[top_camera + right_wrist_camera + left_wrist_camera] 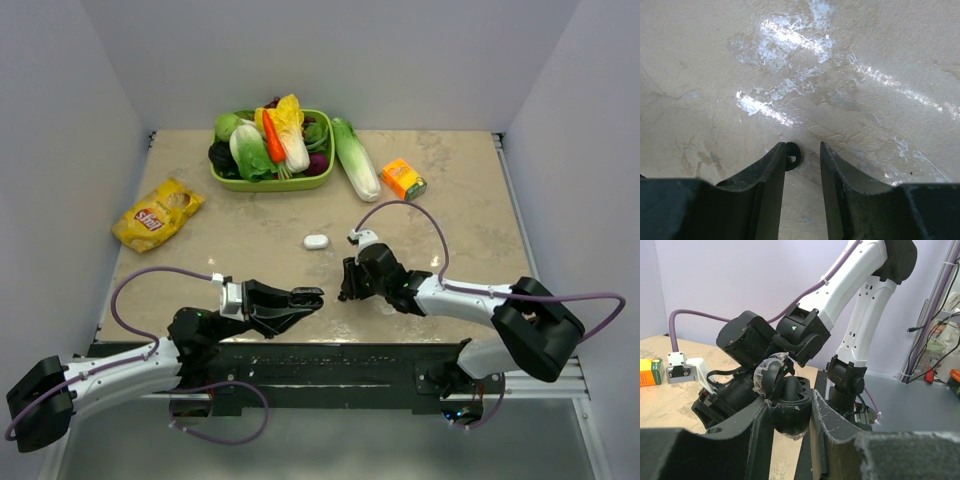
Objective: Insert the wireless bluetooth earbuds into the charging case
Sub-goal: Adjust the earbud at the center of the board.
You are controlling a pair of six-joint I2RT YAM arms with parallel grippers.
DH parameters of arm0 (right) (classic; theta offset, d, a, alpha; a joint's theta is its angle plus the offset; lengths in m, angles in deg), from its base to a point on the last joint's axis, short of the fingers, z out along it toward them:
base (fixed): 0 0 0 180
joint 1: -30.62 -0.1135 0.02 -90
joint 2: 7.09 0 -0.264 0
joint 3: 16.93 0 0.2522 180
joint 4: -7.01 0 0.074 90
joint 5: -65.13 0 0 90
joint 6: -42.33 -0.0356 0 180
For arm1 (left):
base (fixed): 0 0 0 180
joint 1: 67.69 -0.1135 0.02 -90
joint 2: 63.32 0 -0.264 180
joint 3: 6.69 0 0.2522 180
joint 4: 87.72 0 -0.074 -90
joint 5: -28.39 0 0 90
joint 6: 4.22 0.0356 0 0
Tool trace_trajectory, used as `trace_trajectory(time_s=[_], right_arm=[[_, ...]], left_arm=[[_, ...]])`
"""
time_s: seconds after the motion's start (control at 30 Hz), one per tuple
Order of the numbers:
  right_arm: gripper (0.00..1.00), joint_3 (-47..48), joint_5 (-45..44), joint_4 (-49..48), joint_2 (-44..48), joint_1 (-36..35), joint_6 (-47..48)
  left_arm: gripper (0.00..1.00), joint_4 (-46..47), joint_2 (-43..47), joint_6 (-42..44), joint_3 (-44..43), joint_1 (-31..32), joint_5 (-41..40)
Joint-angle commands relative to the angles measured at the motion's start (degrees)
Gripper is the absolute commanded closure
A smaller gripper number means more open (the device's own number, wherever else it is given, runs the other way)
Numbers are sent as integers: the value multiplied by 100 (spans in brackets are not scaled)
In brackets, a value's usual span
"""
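Left gripper [790,407] is clenched on the open black charging case [789,422], presenting it toward the other arm, likely as a steady target. Right gripper [802,150] points down at the worktop [850,75], jaws parted, a black earbud [791,156] against one finger's inner edge, lined up for a pinch

The table [250,222] carries a green basket [268,185], chip bag [157,213], orange carton [404,179] and white case [316,241].

Far edge of beige table [250,250]: green basket [268,186] piled with vegetables, long cabbage [356,160] just right of it, orange box [403,179] beyond. Yellow chip bag [157,213] at left.
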Motion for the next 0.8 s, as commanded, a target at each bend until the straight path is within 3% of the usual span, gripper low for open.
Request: trace_trajectory(time_s=[0.0,0.77], right_arm=[[62,-23,-359,304,374,-8,-223],[60,328,10,288,-601,-245,-258]], left_arm=[[100,232,-42,116,193,31,-62],[100,479,-210,72,272,40,-9]])
